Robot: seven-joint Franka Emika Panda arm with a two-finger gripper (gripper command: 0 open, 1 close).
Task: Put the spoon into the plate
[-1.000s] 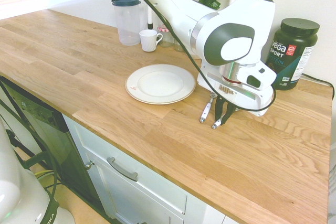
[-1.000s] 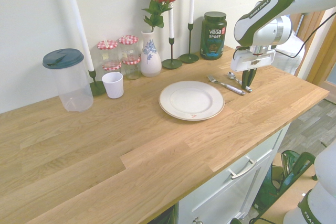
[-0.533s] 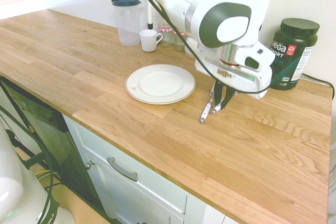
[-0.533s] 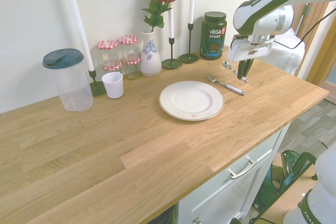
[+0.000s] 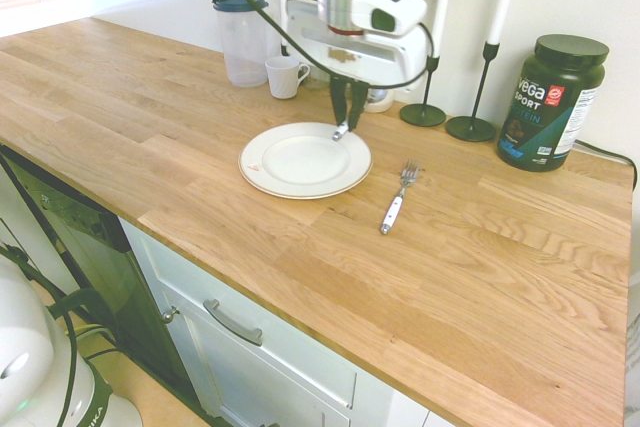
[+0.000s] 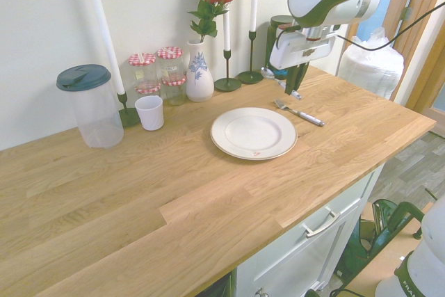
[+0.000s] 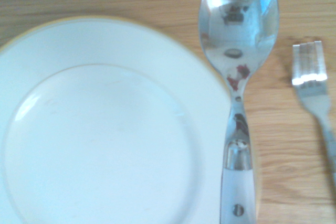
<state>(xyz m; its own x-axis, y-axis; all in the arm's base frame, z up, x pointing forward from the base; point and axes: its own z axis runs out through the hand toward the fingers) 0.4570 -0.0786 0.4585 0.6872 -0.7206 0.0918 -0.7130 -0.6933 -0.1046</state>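
Observation:
The spoon (image 7: 239,35), shiny oval bowl on a white handle, hangs in the air, and my gripper (image 5: 347,119) is shut on its handle. In the second exterior view the spoon (image 6: 268,73) juts from the gripper (image 6: 297,87) toward the wall, above the counter just beyond the plate's far right rim. The round white plate (image 5: 262,173) lies flat on the wooden counter with nothing on it. In the wrist view the spoon's handle crosses the edge of the plate (image 7: 105,129). From the second exterior view the plate (image 6: 254,132) sits near the counter's middle.
A white-handled fork (image 5: 394,203) lies on the counter beside the plate. Along the wall stand a white mug (image 5: 284,76), a clear pitcher (image 5: 243,37), a vase with a rose (image 6: 199,67), four jars (image 6: 158,69), candlesticks (image 5: 481,67) and a dark tub (image 5: 552,102).
The gripper has lifted the spoon off the counter beside the fork and carried it toward the plate's far edge. The fork stays where it was.

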